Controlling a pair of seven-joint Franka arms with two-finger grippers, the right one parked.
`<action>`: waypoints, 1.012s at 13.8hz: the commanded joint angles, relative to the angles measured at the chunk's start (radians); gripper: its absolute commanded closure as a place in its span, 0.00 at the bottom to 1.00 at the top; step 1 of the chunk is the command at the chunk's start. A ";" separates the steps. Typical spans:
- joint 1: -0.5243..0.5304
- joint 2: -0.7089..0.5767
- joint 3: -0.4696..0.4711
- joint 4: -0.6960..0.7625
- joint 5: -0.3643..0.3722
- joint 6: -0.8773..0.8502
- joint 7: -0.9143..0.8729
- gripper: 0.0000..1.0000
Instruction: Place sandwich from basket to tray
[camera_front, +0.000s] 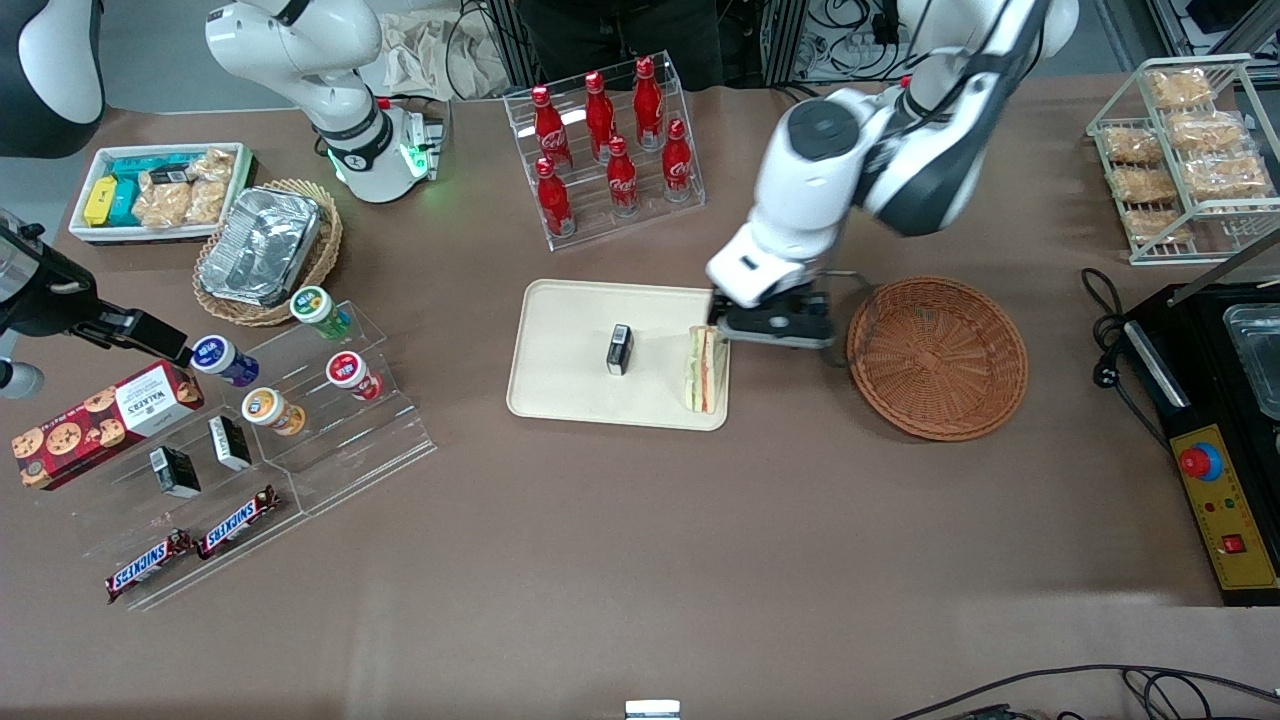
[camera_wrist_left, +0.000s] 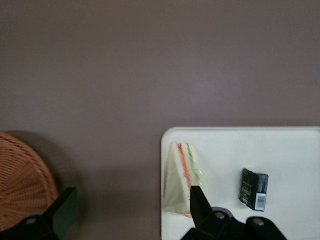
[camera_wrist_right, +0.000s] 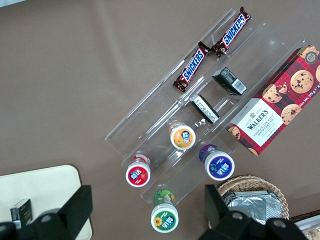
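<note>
- Your sandwich (camera_front: 704, 369) lies on the tray (camera_front: 570, 330), right along the tray's short edge that faces the basket (camera_front: 938, 358), bread face up with the red and green filling showing along one side.
- Your gripper (camera_wrist_left: 125, 210) hangs above that same tray edge, fingers spread wide apart and holding nothing; in the left wrist view one finger (camera_wrist_left: 199, 200) stands over the sandwich's end and the other over bare tabletop just beside the basket.
- A small black packet (camera_front: 620, 349) lies near the tray's middle, apart from the sandwich.
- The basket sits on the tabletop close to the tray, toward the working arm's end, with nothing in it.
</note>
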 joint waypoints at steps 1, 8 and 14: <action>0.086 -0.065 -0.013 -0.006 -0.070 -0.033 0.101 0.01; 0.296 -0.116 -0.007 0.150 -0.158 -0.325 0.397 0.01; 0.331 -0.205 0.073 0.150 -0.148 -0.385 0.480 0.01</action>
